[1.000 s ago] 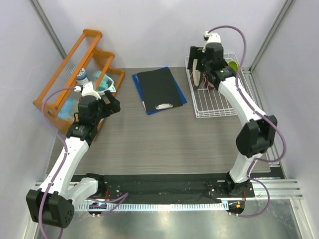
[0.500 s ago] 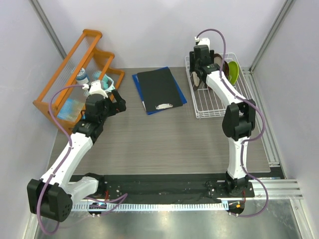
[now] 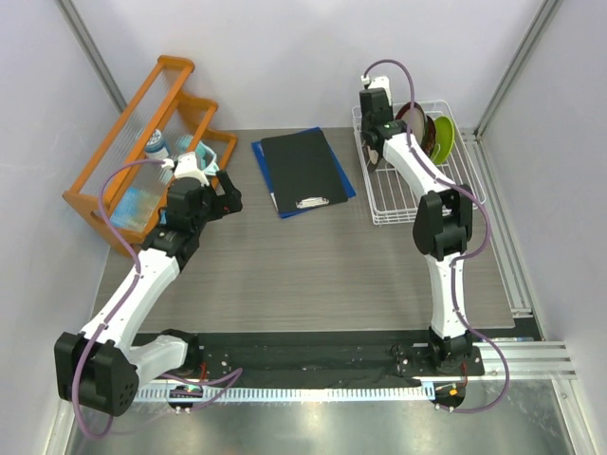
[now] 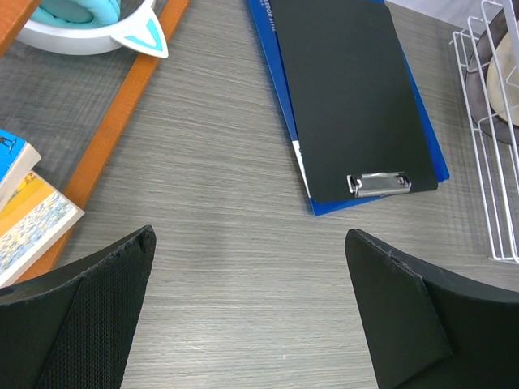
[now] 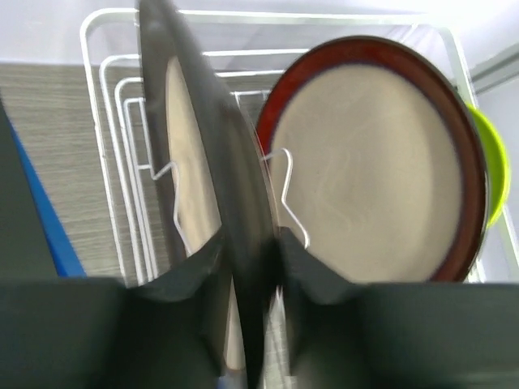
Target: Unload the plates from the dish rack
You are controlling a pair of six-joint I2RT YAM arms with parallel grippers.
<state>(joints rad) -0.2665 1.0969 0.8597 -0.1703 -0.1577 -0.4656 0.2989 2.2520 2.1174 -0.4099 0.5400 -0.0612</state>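
Looking down from above, you lose most of the brown-rimmed plate [image 5: 207, 154] under the right arm's wrist. The fingertips of the right gripper [image 5: 253, 324] are hidden there too, so go by the right wrist view. There the plate stands on edge inside the dish rack [image 5: 104, 170], at the rack's left side, seen almost edge-on. Its rim is blurred and its lower part is cut off behind the fingers [image 5: 190, 279]. The two fingers sit against opposite faces of that rim with no gap you can make out, so the gripper is clamped on the plate. Just to the right of it in the rack, the red-rimmed plate [image 5: 369, 170] stands upright with its cream face toward the camera and its lower edge hidden by the right finger. A green plate [image 5: 496, 174] shows only as a sliver behind that plate, toward the rack's right side. Your left gripper [image 4: 250, 235] hangs over the table [image 4: 211, 267], well to the left of the rack, its fingers spread wide with nothing between them. Between it and the rack lies a black clipboard [image 4: 349, 97]. In the left wrist view only the rack's left edge shows, cut off by the frame.
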